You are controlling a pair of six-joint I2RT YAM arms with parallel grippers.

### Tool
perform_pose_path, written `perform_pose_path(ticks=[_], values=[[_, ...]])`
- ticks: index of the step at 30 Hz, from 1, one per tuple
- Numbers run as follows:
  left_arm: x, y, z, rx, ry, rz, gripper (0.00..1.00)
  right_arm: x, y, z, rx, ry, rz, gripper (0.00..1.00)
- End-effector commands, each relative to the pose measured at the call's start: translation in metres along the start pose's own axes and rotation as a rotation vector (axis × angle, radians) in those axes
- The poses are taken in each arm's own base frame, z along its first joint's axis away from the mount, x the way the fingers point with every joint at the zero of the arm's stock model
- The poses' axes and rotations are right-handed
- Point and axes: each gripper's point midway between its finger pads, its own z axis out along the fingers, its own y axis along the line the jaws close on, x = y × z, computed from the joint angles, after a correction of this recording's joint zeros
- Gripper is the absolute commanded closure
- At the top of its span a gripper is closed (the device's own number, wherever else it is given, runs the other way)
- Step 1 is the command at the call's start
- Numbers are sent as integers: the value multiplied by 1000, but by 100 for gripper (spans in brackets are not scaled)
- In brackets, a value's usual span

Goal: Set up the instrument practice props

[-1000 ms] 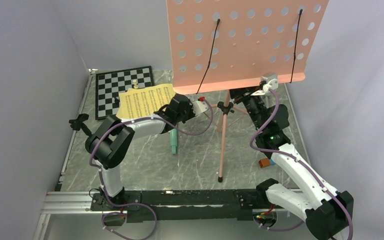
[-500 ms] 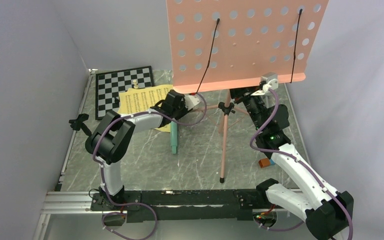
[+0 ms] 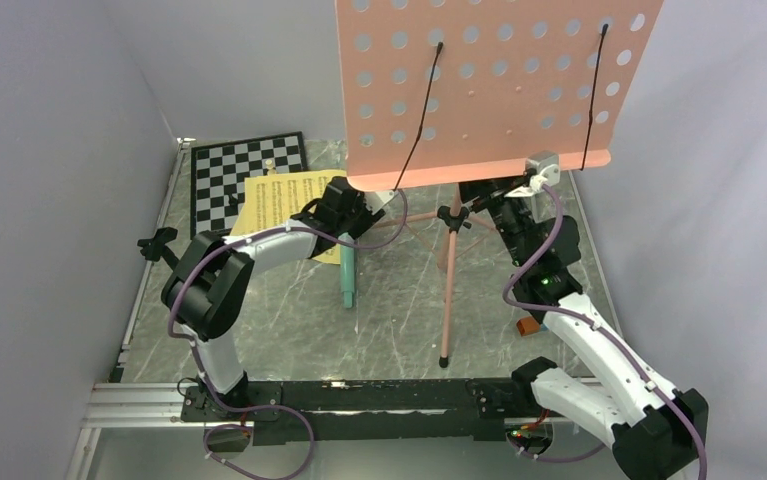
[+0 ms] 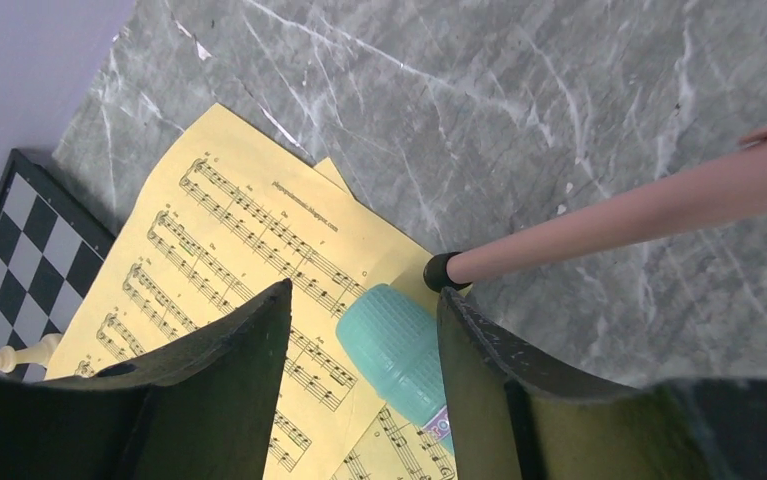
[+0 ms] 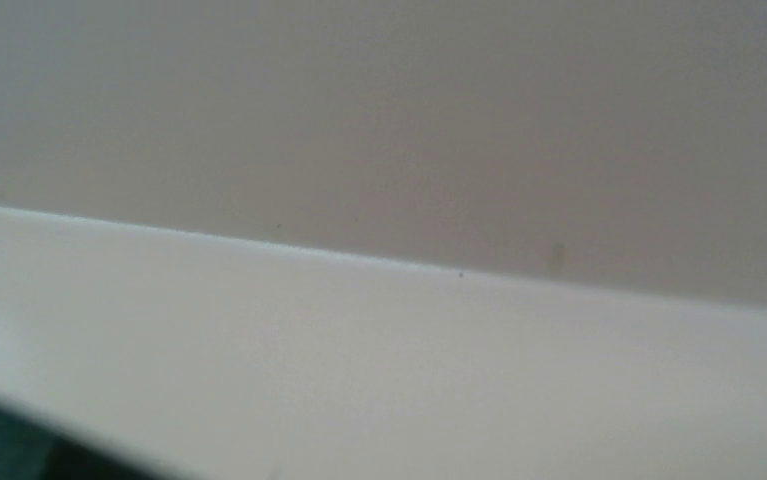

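Note:
The pink music stand (image 3: 489, 90) stands upright mid-table on thin tripod legs, and one leg tip (image 4: 443, 271) rests at the edge of the yellow sheet-music pages (image 4: 229, 250). The pages (image 3: 284, 200) lie flat on the table. A mint-green microphone (image 3: 346, 275) lies beside them, its head (image 4: 399, 350) on the pages. My left gripper (image 4: 364, 292) hangs open just above that head, holding nothing. My right gripper (image 3: 491, 192) reaches under the stand's desk, its fingers hidden. The right wrist view shows only a blank pale surface. The small black stand (image 3: 159, 245) sits at the left edge.
A black-and-white chessboard (image 3: 229, 175) with a white pawn (image 4: 4, 357) lies at the back left, partly under the pages. An orange toy block (image 3: 527, 325) sits by the right arm. Grey walls close in the left and back sides.
My left gripper has opened and let go of the yellow pages, which now lie flat. It has shifted left to above the microphone head. The stand's desk has moved slightly right.

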Motion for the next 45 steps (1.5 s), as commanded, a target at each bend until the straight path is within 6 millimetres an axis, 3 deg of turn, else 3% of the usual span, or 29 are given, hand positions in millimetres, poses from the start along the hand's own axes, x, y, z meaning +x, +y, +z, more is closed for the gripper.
perform_pose_path(ticks=[1, 11, 17, 24, 31, 36, 40, 45], values=[[-28, 3, -15, -8, -88, -39, 40, -66, 10, -9, -27, -213, 40, 58], [-42, -4, -28, 13, -133, -74, 39, -54, 10, -20, -21, -180, 52, 36], [-56, -7, -44, 37, -192, -115, 37, -44, 12, -41, -24, -139, 67, 26], [-86, -14, -74, 101, -301, -177, 33, -15, 8, -78, 9, -15, 90, 24], [-107, -25, -92, 162, -354, -202, 32, 22, -2, -115, 54, 183, -3, 24], [-110, -33, -98, 201, -381, -227, 30, 48, -16, -124, 97, 362, -96, 32], [-108, -40, -100, 214, -378, -226, 30, 76, -33, -126, 131, 516, -209, 31], [-105, -44, -100, 210, -378, -220, 29, 73, -44, -121, 169, 503, -273, 28]])
